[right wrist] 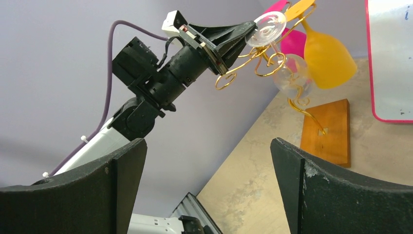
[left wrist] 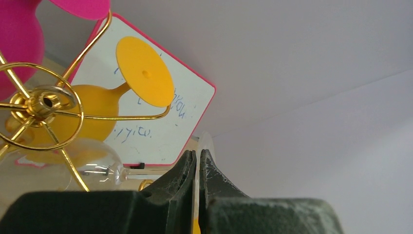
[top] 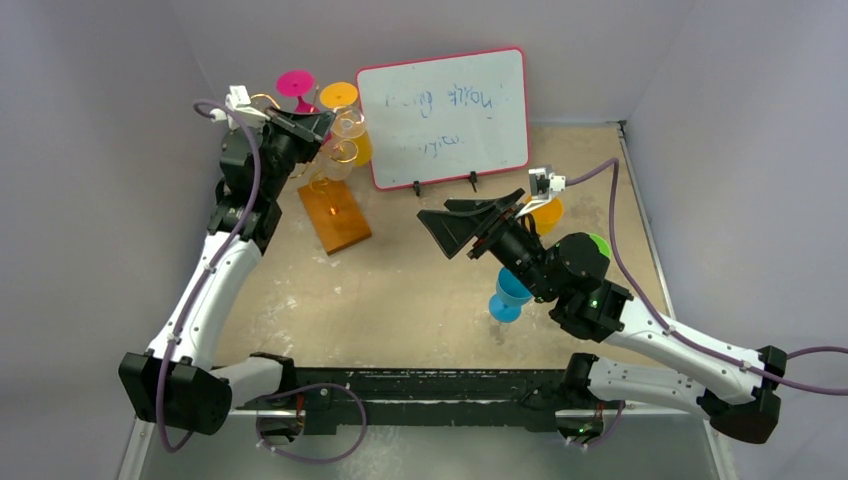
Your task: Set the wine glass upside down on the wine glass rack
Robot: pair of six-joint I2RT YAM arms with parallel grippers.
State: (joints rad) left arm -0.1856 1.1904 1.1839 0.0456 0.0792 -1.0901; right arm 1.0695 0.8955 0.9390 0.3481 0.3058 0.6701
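The wine glass rack (top: pixel 338 158) is a gold wire tree on a brown wooden base (top: pixel 335 215) at the back left. A clear wine glass (right wrist: pixel 292 78) hangs bowl down among its curled arms (right wrist: pixel 257 62). My left gripper (right wrist: pixel 246 29) is shut on the glass's clear foot (right wrist: pixel 266 27) at the top of the rack. In the left wrist view the gripper (left wrist: pixel 199 153) pinches the thin foot (left wrist: pixel 205 140), with the bowl (left wrist: pixel 92 165) to the left. My right gripper (top: pixel 460 225) is open and empty at mid-table; it also shows in its wrist view (right wrist: pixel 208 165).
A pink glass (top: pixel 295 82) and an orange glass (top: pixel 339 95) hang upside down on the rack. A pink-framed whiteboard (top: pixel 443 115) stands behind. A blue glass (top: pixel 510 295), another orange glass (top: pixel 546 214) and a green object (top: pixel 598 243) sit under the right arm.
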